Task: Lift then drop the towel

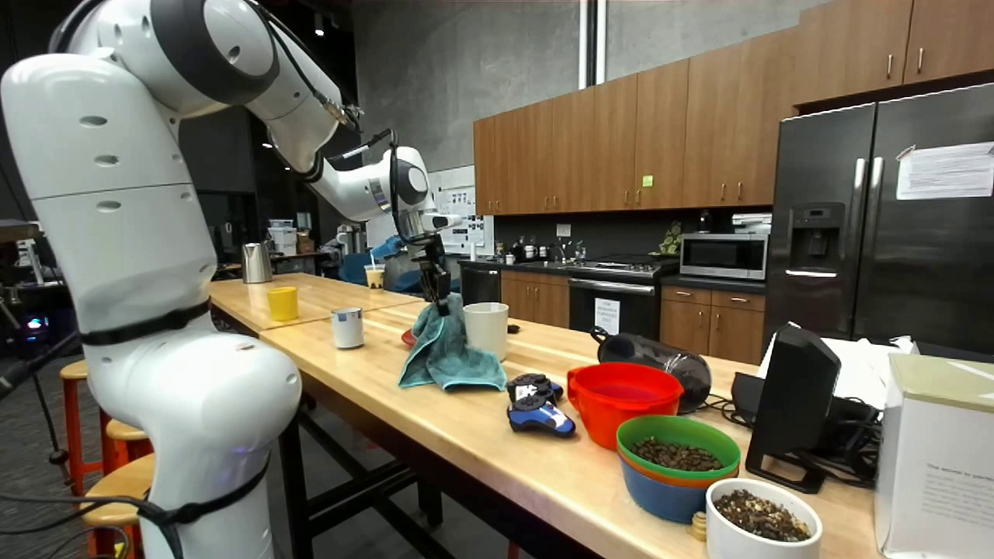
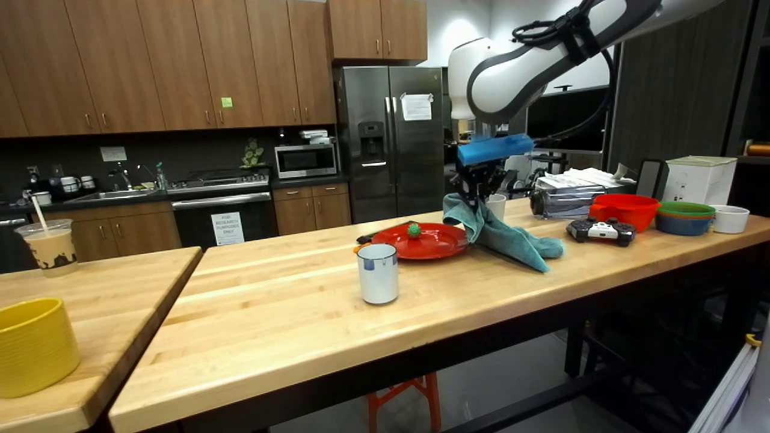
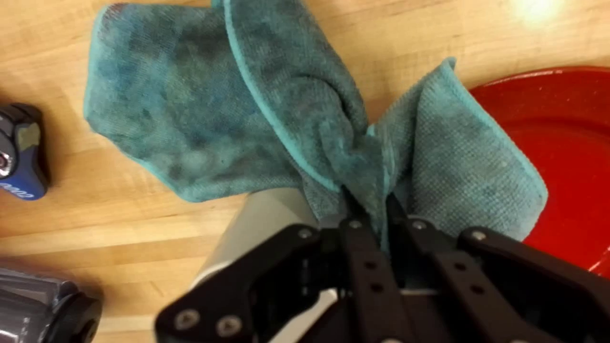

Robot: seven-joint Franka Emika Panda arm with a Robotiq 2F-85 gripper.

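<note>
Nearest in an exterior view, a white bowl (image 1: 765, 548) holds loose brown and tan bits (image 1: 761, 516). Just beside it, a green bowl (image 1: 675, 425) holding dark pellets (image 1: 677, 456) is stacked in an orange bowl (image 1: 679, 481) and a blue bowl (image 1: 660, 499). Behind these come a red bowl (image 1: 621, 413) and, lying on its side, a dark see-through container (image 1: 652, 357); its contents cannot be told.

Past a game controller (image 1: 542, 419) is the towel (image 1: 454, 353), directly beneath the gripper (image 3: 374, 205). The fingers are drawn almost together on a pinched fold, and the cloth hangs from them, its lower end spread on the wooden tabletop (image 1: 373, 362). A tall white cup (image 1: 487, 326) stands just beside the towel, its inside hidden. In the wrist view a corner of the cloth overlaps a red plate (image 2: 439, 245), which carries a small round green object (image 2: 414, 230).

Farther along stands a small white mug (image 1: 347, 330); on the adjoining table are a yellow cup (image 1: 283, 304), a clear cup (image 2: 54, 249) of pale brown drink with a straw (image 2: 40, 214), and a metal pitcher (image 1: 256, 264).
</note>
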